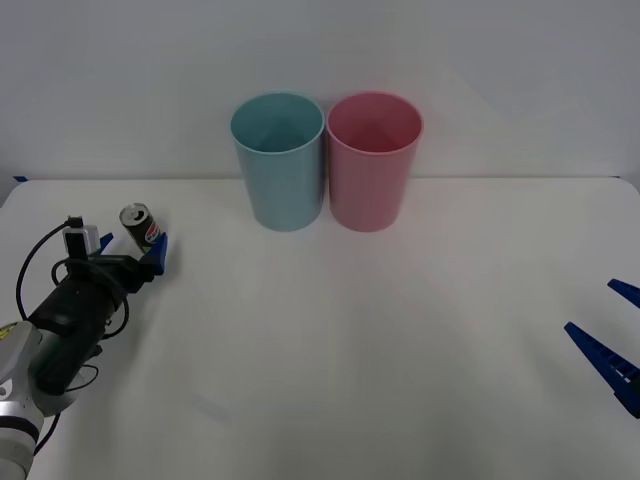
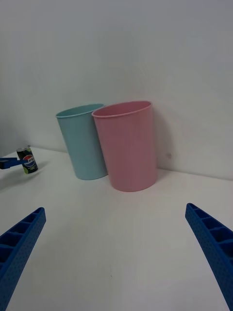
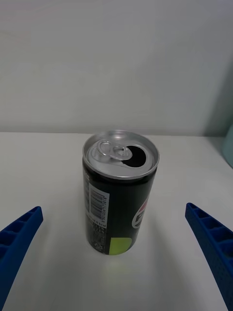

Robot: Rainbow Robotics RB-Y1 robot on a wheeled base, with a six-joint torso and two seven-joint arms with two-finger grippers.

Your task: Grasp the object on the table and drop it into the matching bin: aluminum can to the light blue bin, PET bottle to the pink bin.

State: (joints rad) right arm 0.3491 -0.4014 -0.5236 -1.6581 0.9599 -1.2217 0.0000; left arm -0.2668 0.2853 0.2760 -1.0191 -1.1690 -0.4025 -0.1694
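Note:
The aluminum can (image 1: 141, 227) is small and black with a silver top, and it stands upright on the white table (image 1: 330, 330) at the far left. My left gripper (image 1: 130, 248) is open just short of the can, one blue finger on each side and not touching it. In the left wrist view the can (image 3: 119, 194) fills the middle, its pull tab up, between the spread fingers of the left gripper (image 3: 113, 208). The light blue bin (image 1: 278, 160) and the pink bin (image 1: 374, 160) stand side by side at the back centre. My right gripper (image 1: 612, 330) waits open at the right edge.
The right wrist view shows the light blue bin (image 2: 83, 141), the pink bin (image 2: 127, 146) and the far-off can (image 2: 27, 160) beyond the open right gripper (image 2: 115, 209). A plain white wall rises behind the table. Bare tabletop lies between the can and the bins.

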